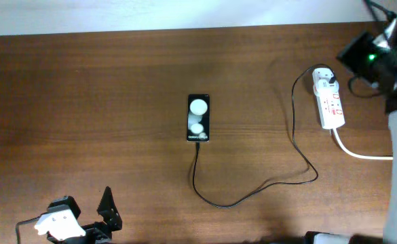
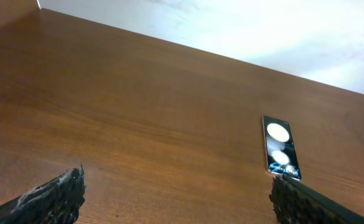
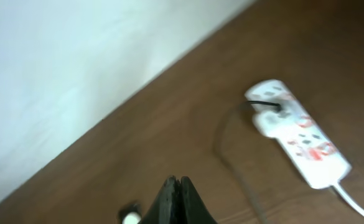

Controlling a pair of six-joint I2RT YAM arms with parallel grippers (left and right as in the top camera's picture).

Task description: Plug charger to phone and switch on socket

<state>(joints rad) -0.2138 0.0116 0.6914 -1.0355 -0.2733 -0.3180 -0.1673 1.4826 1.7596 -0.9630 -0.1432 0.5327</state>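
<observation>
**With the cable lying at the phone, both arms stand clear**

Seen from overhead, the phone (image 1: 198, 117) lies flat in the middle of the brown table (image 1: 83, 102), its two white spots facing up. The charger (image 1: 294, 129) meets the phone's near short edge. It then loops toward the near side, runs right, and climbs far to the white plug (image 1: 326, 80) at the far end of the socket (image 1: 332, 103). Whether the tip is fully seated in the phone cannot be told. The socket sits well to the right of the phone, and a thick white cord (image 1: 361, 155) leaves its near end. The left arm (image 1: 61, 224) waits at the near left corner and the right arm (image 1: 381, 44) hangs by the far right, just beside the socket.

From the left wrist, the left gripper (image 2: 177, 183) is spread wide and holds nothing. The phone shows far off to its right, apart from both fingers.

From the right wrist, the picture is blurred. The right gripper (image 3: 177, 198) has its fingers pressed together with nothing between them. The socket lies to the right with red marks on its face; their setting cannot be read. A pale wall (image 3: 76, 62) fills the far left.
</observation>
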